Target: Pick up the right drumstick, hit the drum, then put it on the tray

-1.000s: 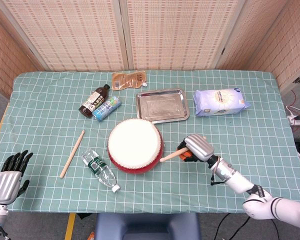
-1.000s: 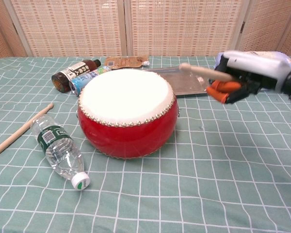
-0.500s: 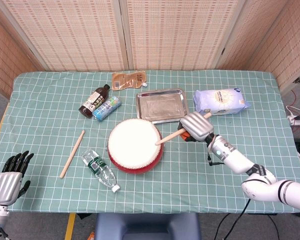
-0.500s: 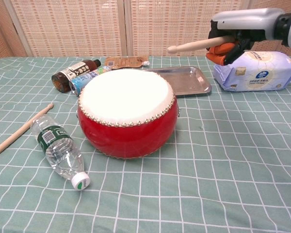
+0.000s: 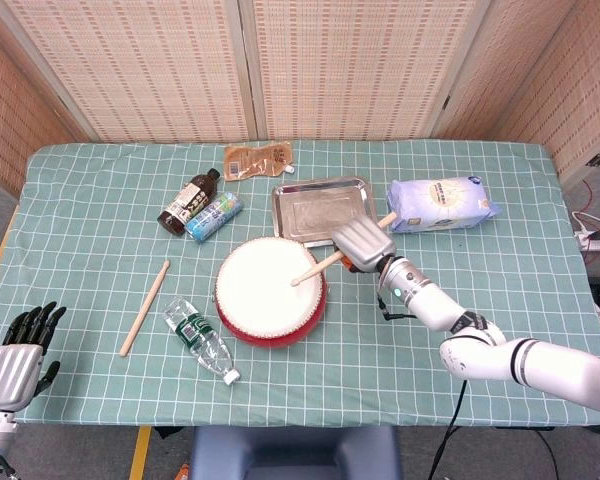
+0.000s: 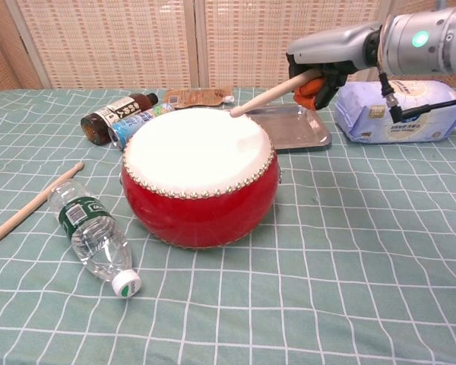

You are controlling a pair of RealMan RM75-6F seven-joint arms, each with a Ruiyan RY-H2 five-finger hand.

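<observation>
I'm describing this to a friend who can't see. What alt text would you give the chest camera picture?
The robot's right hand holds a wooden drumstick slanting down, its tip over the far edge of the white head of a red drum on a green checked tablecloth. Behind are a metal tray and a light purple packet; at left lie a water bottle and a second stick.

Glossy red drum point(image 6: 201, 201), shiny metal tray point(image 5: 322, 214), wooden drumstick point(image 6: 262, 99).

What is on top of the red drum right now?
Over the drum white skin is the tip of a wooden drumstick, held by the right hand; whether it touches cannot be told. Nothing else lies there. The stick's grip is hidden inside the hand.
</observation>
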